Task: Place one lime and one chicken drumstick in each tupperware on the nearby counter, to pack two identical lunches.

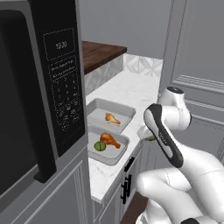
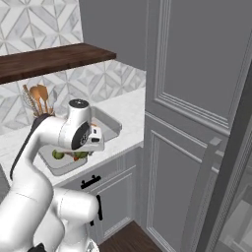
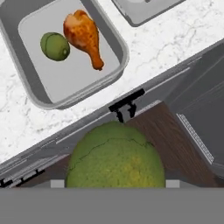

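Microwave clock the one readable text

The microwave (image 1: 39, 87) in the left base view carries a dark control panel (image 1: 63, 83) on its front, and the small display (image 1: 60, 44) at the top of that panel shows pale digits that look like "12:30", though the last figures are soft. Below the display sit rows of keypad buttons (image 1: 65, 103) with pale markings too small and blurred to make out. No other lettering, brand, label or sign can be read on any other surface in the three views.
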You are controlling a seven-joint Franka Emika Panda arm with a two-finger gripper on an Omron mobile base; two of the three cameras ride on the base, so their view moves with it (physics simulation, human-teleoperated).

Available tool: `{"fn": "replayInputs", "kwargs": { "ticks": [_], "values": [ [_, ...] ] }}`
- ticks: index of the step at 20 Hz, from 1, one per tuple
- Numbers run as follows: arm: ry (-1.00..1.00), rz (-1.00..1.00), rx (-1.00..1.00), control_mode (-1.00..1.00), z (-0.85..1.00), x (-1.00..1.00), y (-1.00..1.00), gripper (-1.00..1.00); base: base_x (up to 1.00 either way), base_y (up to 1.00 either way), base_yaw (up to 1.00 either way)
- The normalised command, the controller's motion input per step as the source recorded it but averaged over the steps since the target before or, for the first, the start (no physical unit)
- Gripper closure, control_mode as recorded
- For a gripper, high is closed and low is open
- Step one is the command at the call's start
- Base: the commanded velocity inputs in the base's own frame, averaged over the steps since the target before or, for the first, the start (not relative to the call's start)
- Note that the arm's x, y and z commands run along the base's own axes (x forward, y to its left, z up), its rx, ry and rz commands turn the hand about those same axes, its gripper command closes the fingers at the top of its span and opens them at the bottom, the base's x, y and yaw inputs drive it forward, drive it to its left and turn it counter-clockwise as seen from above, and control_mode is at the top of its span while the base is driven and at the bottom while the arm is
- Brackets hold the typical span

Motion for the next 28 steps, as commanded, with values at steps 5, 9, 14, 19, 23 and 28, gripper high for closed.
{"fn": "replayInputs", "kwargs": {
  "ticks": [5, 9, 14, 19, 23, 28],
  "values": [
    [0.00, 0.00, 0.00, -1.00, -0.01, 0.83, 0.18, 1.00, 0.00, 0.00, 0.00],
    [0.00, 0.00, 0.00, -1.00, 0.10, 0.87, 0.33, 1.00, 0.00, 0.00, 0.00],
    [-0.06, 0.00, 0.00, -1.00, 0.04, 1.00, 0.31, 1.00, 0.00, 0.00, 0.00],
    [-0.04, 0.00, 0.00, -1.00, -0.04, 1.00, 0.14, 1.00, 0.00, 0.00, 0.00],
    [0.00, 0.00, 0.00, -1.00, -0.27, 1.00, 0.15, 1.00, 0.00, 0.00, 0.00],
    [0.00, -0.03, 0.00, -1.00, -0.57, 1.00, 0.17, 1.00, 0.00, 0.00, 0.00]
  ]
}}
